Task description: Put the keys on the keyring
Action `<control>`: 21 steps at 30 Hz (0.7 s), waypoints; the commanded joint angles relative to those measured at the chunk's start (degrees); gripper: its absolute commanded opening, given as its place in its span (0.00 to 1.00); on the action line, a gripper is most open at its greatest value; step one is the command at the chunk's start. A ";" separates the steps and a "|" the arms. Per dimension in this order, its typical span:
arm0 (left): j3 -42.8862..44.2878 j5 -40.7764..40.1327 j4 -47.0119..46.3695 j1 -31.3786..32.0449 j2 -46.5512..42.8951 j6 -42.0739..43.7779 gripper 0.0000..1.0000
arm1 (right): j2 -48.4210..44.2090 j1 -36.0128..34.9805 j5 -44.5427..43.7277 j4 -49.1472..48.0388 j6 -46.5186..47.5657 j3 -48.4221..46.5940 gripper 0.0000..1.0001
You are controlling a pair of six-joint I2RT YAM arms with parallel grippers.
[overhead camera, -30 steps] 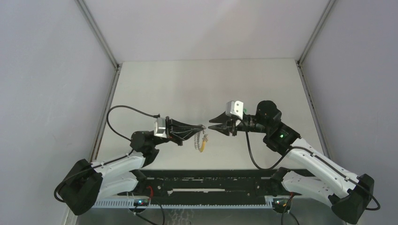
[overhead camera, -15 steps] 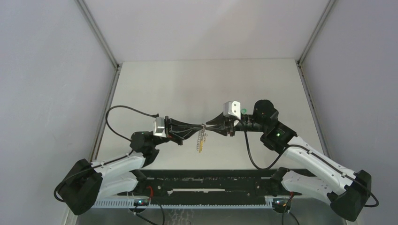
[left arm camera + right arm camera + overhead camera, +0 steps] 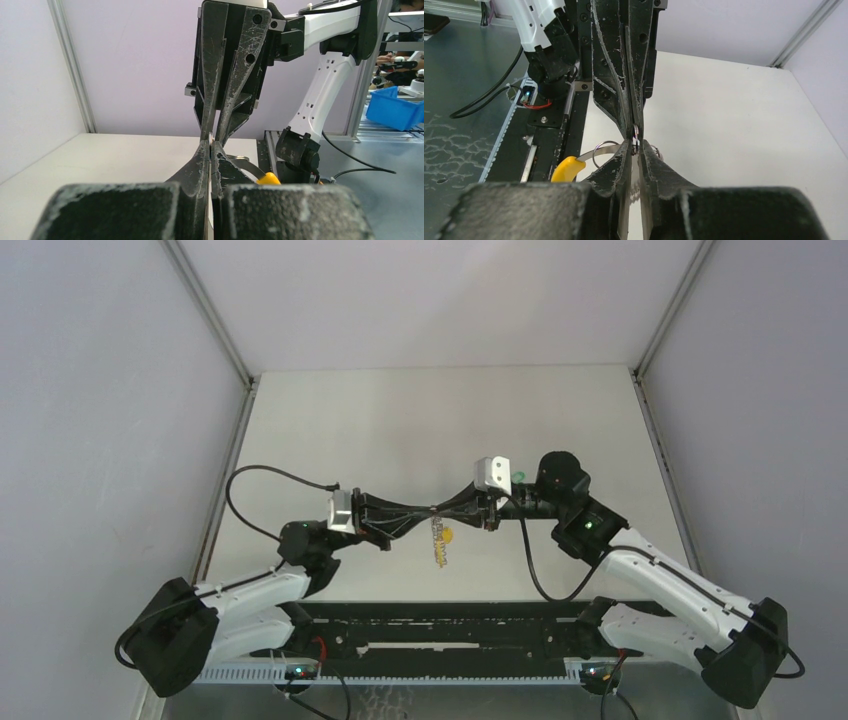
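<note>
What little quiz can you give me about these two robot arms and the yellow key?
1. What colour is the head of the key hanging in the air?
2. True or false: the left gripper and the right gripper are far apart.
3. The left gripper's fingers are: A wide open, B shut, C out of view.
Key: 1 yellow; 2 false, they meet tip to tip above the table; 3 B.

You are working in a robotics lab: a bare white desk (image 3: 440,410) boxed in by plain grey panels (image 3: 100,440) on aluminium posts (image 3: 205,310), with a blue parts bin (image 3: 395,107) on the racks outside.
</note>
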State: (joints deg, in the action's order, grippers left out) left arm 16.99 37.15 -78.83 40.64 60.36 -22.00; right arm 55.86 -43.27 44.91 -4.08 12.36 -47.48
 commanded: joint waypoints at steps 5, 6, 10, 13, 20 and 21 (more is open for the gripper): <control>1.65 -2.20 -4.23 0.49 -1.37 -0.27 0.00 | 0.61 -0.15 1.78 -0.97 -1.04 -0.11 0.08; 1.53 -2.24 -4.23 0.49 -1.60 -0.18 0.00 | 0.53 -0.20 1.70 -0.65 -1.02 -0.07 0.09; 1.70 -2.15 -4.25 0.58 -1.64 -0.31 0.00 | 0.22 -0.15 1.77 -0.61 -1.36 -0.09 0.08; 1.73 -1.98 -4.23 0.66 -1.80 -0.35 0.00 | 0.16 -0.15 2.16 -1.78 -2.04 -0.08 0.06; 1.77 -1.09 -4.24 0.93 -1.16 -0.49 0.00 | 0.54 -0.11 2.79 -2.11 -2.73 -0.17 0.00; 1.56 -1.06 -4.23 0.93 -1.00 -0.29 0.01 | 0.37 0.04 2.54 -0.90 -2.25 -0.62 0.00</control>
State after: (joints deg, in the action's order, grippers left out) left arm 16.99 36.25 -79.26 41.12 59.88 -21.96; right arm 56.40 -43.24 46.61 -4.05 10.83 -47.48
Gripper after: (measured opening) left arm 0.009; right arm 0.007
